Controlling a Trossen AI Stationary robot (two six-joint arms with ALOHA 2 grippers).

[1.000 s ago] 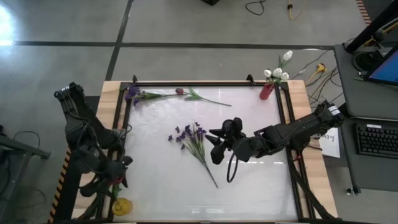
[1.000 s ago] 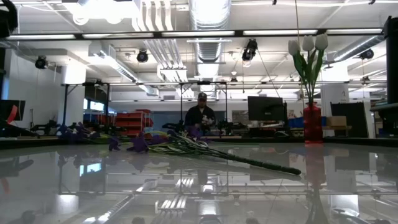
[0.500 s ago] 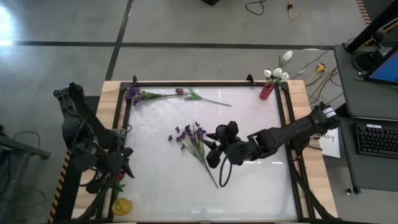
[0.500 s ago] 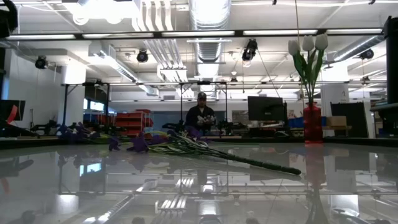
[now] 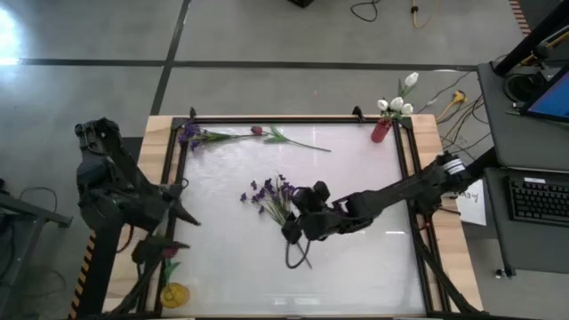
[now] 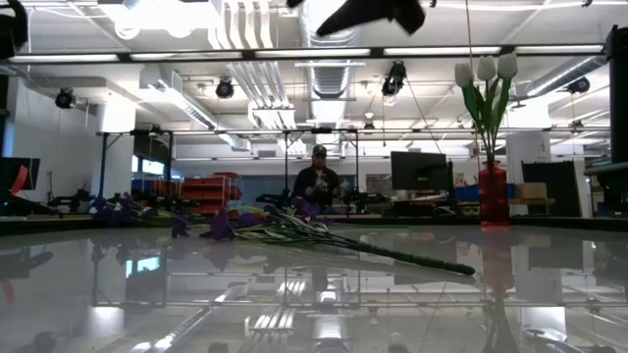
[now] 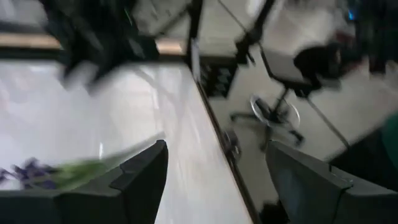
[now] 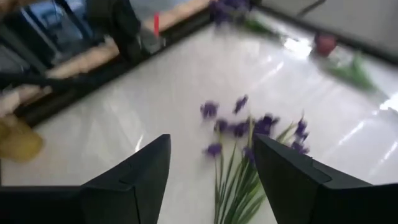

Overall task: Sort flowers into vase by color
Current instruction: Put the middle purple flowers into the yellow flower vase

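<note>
**Right hand over the purple bunch, fingers apart**

With the white tulips [image 5: 396, 103] already standing in the red vase [image 5: 381, 130] at the far right corner of the table [image 5: 356, 267], you have the purple sprays and the pink-red buds left to sort.

- Purple bunch [image 5: 272, 197]: lies flat mid-table, blossoms toward the far left, stems fanning toward the near right. Low view shows the stems as one long bundle resting on the glossy surface.
- Second purple spray [image 5: 197, 135] lies along the far edge by the left corner, with a pink-red bud [image 5: 257, 131] and green leaves just beside it.
- Right hand [image 5: 296, 233]: above the stem end of the mid-table bunch. Right wrist view shows both fingers spread wide with the blossoms between and beyond them; nothing gripped.
- Left hand [image 5: 182, 216]: at the left edge of the table, high above another pink-red bud. Fingers spread, holding nothing.
- A yellow object [image 5: 174, 294] sits near the left near corner, probably another vase; cannot tell more.

Handling, as a judgement: the stems look thin, light and springy, and will likely slide on the glossy table. Take hold mid-stem where the strands bunch together, not at the blossoms, which look easy to crush or shed. Expect loose strands to slip out of a shallow pinch.
</note>
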